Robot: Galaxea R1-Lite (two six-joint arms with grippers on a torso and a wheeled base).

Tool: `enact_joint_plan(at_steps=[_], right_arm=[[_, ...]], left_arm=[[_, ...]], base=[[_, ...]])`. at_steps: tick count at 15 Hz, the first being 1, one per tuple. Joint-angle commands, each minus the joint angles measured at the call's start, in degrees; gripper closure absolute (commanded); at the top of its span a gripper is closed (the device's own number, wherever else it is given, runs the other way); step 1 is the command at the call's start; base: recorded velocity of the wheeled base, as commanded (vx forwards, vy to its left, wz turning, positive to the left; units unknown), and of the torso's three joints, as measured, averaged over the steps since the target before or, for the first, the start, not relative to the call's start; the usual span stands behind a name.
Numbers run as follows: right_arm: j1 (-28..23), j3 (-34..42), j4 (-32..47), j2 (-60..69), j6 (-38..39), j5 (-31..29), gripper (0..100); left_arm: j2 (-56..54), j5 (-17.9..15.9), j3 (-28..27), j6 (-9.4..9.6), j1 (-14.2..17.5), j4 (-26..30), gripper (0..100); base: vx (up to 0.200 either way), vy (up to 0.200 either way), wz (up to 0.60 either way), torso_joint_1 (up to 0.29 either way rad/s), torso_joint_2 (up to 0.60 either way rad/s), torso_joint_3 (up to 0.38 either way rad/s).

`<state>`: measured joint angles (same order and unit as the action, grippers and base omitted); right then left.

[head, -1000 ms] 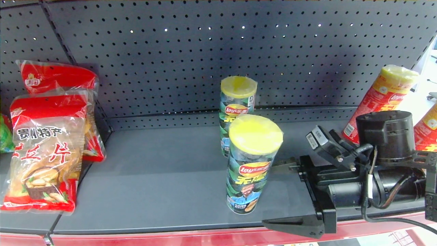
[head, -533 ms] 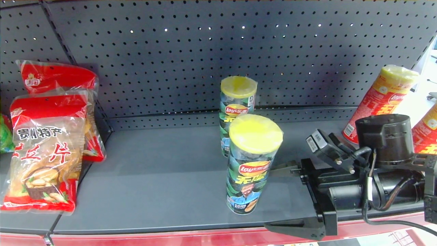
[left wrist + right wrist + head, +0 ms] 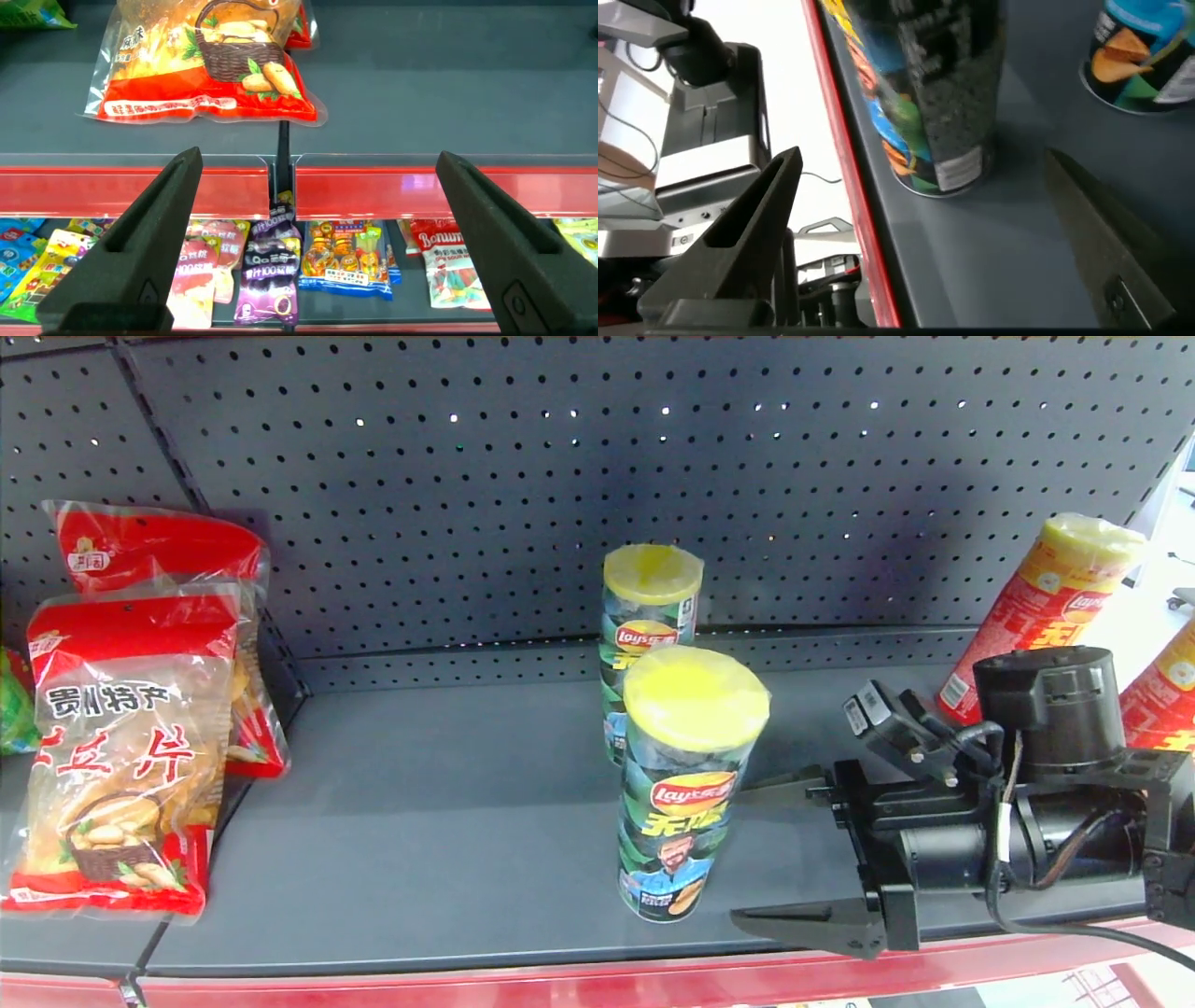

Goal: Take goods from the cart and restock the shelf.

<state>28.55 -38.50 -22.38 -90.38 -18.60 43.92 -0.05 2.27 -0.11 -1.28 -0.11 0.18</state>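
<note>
Two green chip cans with yellow lids stand upright on the dark shelf [image 3: 448, 821], the front can [image 3: 689, 784] near the edge and the back can [image 3: 646, 607] behind it. My right gripper [image 3: 752, 857] is open just right of the front can, one finger on each side of its lower right flank, not gripping it. In the right wrist view the front can [image 3: 934, 93] rises between my open fingers [image 3: 738, 243], with the back can [image 3: 1148, 56] beyond. My left gripper [image 3: 318, 157] hangs open and empty before the shelf's red front edge [image 3: 374, 187].
Red snack bags [image 3: 121, 747] lean at the shelf's left end, one also in the left wrist view [image 3: 206, 56]. Red chip cans [image 3: 1055, 607] stand at the far right. A lower shelf holds several candy packets [image 3: 271, 271]. Pegboard [image 3: 560, 476] backs the shelf.
My right gripper has drawn back slightly to the right, away from the front can. The cans stay standing.
</note>
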Motion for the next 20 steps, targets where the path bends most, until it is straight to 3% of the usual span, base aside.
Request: enact_joint_plan(at_steps=[1,9,20], right_arm=[[-0.51,0.0,-0.03,-0.32,-0.03,0.02,0],[0.89,-2.46,-1.61,-3.31,0.06,0.11,0],[1.16,0.62,-1.61,-0.32,0.15,0.55,0]], left_arm=[[0.05,0.02,-0.07,-0.04,-0.07,-0.01,0],[0.05,0.02,-0.07,-0.04,0.02,-0.01,0],[0.05,0.02,-0.07,-0.04,0.02,-0.01,0]], base=[[0.0,0.0,0.0,0.0,0.0,0.0],[0.0,0.0,0.0,0.0,0.0,0.0],[0.0,0.0,0.0,0.0,0.0,0.0]])
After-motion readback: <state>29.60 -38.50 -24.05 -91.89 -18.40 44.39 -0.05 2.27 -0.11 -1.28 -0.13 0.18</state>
